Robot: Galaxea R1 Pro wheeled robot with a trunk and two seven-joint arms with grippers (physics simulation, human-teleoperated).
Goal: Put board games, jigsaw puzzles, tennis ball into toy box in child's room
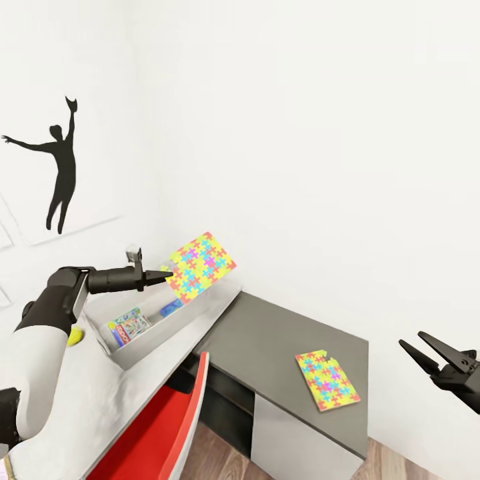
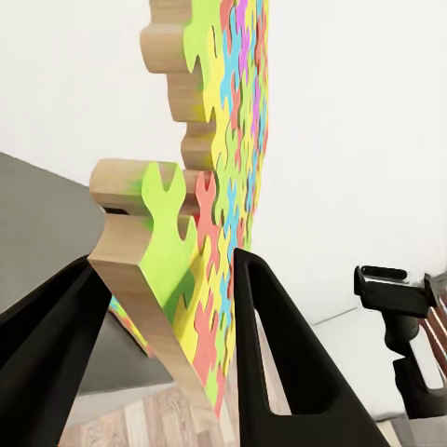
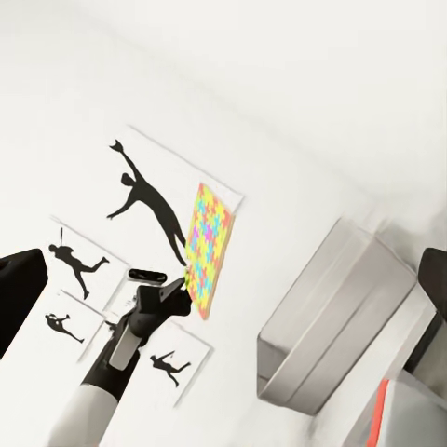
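Note:
My left gripper point(image 1: 168, 274) is shut on the edge of a colourful jigsaw puzzle point(image 1: 201, 265), which hangs tilted over the far end of the grey toy box point(image 1: 200, 312). In the left wrist view both fingers point(image 2: 279, 363) clamp the puzzle's wooden edge point(image 2: 154, 251). A board game point(image 1: 130, 325) stands inside the box, with a blue item point(image 1: 171, 308) beside it. The second jigsaw puzzle point(image 1: 327, 380) lies flat on the dark desk point(image 1: 267, 340). A tennis ball point(image 1: 75, 335) peeks out behind my left arm. My right gripper point(image 1: 427, 352) is open and holds nothing, at the right beyond the desk.
A red chair point(image 1: 160, 427) stands in front of the light table point(image 1: 113, 400) that carries the box. White walls close in behind, with a dancer silhouette point(image 1: 61, 167). The right wrist view shows the box point(image 3: 335, 317) and the held puzzle point(image 3: 207, 247) from the side.

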